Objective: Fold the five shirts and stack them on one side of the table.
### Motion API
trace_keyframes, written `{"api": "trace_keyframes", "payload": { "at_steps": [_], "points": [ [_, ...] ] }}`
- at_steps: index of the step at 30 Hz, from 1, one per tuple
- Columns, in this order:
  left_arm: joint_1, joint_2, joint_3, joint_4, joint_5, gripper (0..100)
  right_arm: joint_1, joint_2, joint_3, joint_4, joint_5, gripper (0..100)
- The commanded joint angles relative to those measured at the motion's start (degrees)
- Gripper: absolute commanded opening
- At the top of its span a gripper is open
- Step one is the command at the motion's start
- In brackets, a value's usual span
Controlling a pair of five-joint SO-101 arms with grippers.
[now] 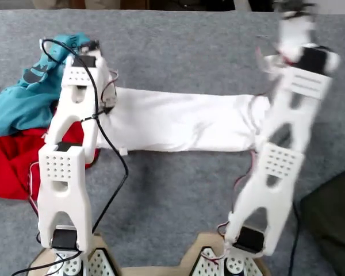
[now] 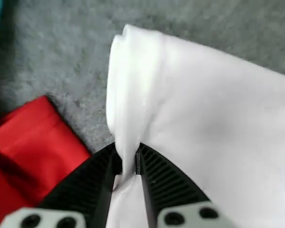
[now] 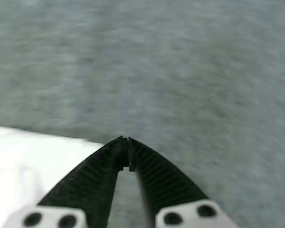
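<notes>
Folding in hand: my left gripper (image 2: 128,159) pinches the doubled end of the white shirt (image 1: 184,123), a strip across the table (image 1: 178,52). My right gripper (image 3: 128,145), fingers together and empty, is moving clear of the far end.

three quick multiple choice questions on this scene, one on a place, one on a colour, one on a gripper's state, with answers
1. Where does the red shirt lie?
A) at the left arm's side of the table, next to the teal shirt
B) at the table's middle
C) under the right arm's base

2. What colour is the long shirt laid across the table's middle?
A) teal
B) white
C) red

3. What state is the left gripper in?
A) open above bare table
B) shut on the red shirt
C) shut on the white shirt's edge

Answers:
1 A, the high view shows red cloth by the teal heap beside the left arm.
2 B, the cloth is plainly white.
3 C, the left wrist view shows white fabric pinched between its jaws.
</notes>
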Motion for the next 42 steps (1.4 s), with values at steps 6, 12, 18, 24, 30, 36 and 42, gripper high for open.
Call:
{"api": "trace_keyframes", "payload": {
  "at_steps": [6, 12, 18, 24, 30, 36, 42],
  "points": [
    [12.48, -0.92, -20.84, 8.35, 0.97, 2, 13.76, 5.76, -1.98, -13.71, -13.19, 0.5],
    [21.63, 0.40, -19.87, 2.20, 11.96, 2, 16.40, 13.67, -2.59, -19.60, -19.16, 0.5],
    [28.13, 1.45, -20.04, -6.59, 18.99, 2, 16.48, 13.93, -2.33, -20.04, -18.81, 0.5],
    [33.67, 2.07, -22.86, -11.87, 19.78, 2, 16.57, 13.93, -2.42, -20.04, -18.81, 0.5],
    [38.24, 2.07, -22.95, -18.20, 19.87, 7, 16.57, 13.93, -2.51, -20.04, -18.81, 0.5],
    [41.76, 5.58, -23.38, -24.97, 19.78, 8, 16.57, 13.93, -2.59, -20.04, -18.81, 0.5],
    [43.60, 10.42, -23.47, -30.33, 19.60, 8, 16.57, 13.85, -2.59, -20.04, -18.81, 0.5]
  ]
}}
